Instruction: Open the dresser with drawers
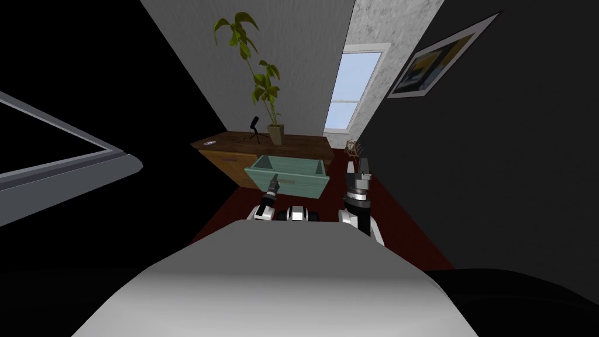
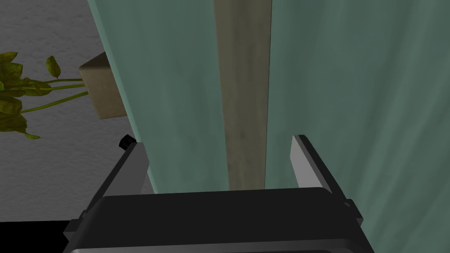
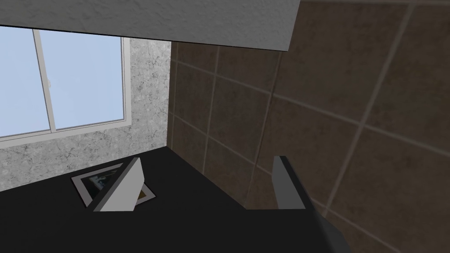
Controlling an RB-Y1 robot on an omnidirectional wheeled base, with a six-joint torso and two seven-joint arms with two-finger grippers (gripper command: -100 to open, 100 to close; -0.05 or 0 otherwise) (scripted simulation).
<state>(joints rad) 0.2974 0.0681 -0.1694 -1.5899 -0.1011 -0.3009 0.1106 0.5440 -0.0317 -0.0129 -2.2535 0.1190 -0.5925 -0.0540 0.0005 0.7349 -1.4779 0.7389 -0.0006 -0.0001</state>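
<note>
My left hand (image 2: 215, 142) is open, its fingers either side of the tan handle (image 2: 244, 88) on the green drawer (image 1: 289, 178), which stands pulled out of the wooden dresser (image 1: 225, 161). My right hand (image 1: 357, 169) is open too, held up beside the drawer.

Potted plant (image 1: 261, 88), microphone (image 1: 255, 125) atop dresser (image 1: 304, 143)

Our left arm (image 1: 266, 206) stretched low and forward, left gripper (image 1: 274, 179) with fingers spread apart; our right arm (image 1: 358, 206) bent upright alongside, right gripper (image 1: 358, 164) likewise spread, holding nothing.
</note>
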